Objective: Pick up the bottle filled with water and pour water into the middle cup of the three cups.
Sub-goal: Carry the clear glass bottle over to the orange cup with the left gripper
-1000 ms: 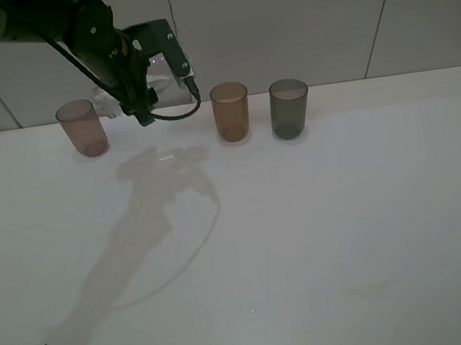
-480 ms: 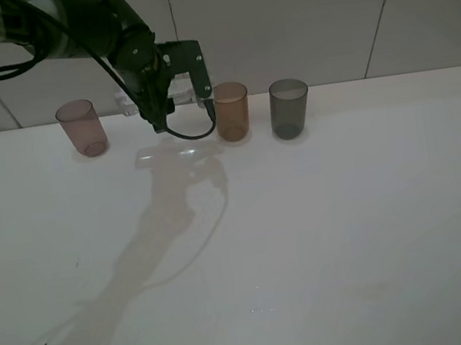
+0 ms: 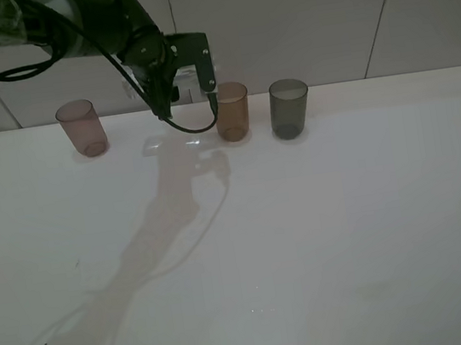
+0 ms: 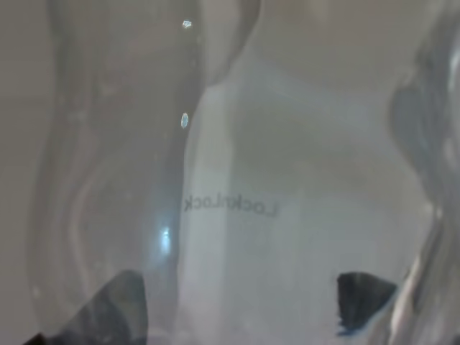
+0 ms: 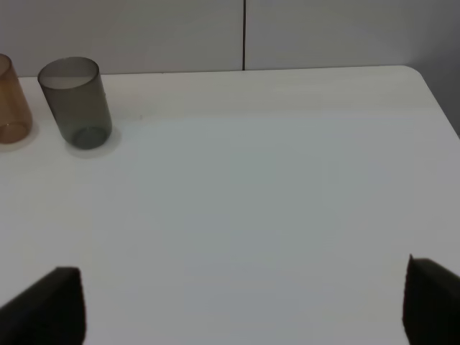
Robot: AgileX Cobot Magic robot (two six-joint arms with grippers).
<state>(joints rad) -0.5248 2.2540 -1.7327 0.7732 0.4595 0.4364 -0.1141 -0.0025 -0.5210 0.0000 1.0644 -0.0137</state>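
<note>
My left gripper [image 3: 172, 76] is shut on the clear bottle [image 3: 187, 76] and holds it tilted in the air, just left of the amber-orange middle cup [image 3: 230, 111]. In the left wrist view the bottle [image 4: 230, 180] fills the picture, with the dark fingertips [image 4: 115, 309] at its sides. The pinkish-brown cup [image 3: 82, 128] stands at the left and the dark grey cup [image 3: 289, 107] at the right of the row. My right gripper [image 5: 241, 305] is open and empty, well above the table; it sees the grey cup [image 5: 75, 100] and the edge of the amber cup [image 5: 11, 100].
The white table [image 3: 309, 239] spreads in front of the cups. A white tiled wall [image 3: 320, 14] rises right behind the cup row. The left arm's cable [image 3: 194, 128] hangs down near the amber cup.
My left gripper has carried the bottle to the right, from near the pinkish-brown cup to beside the amber cup. The cups have not moved.
</note>
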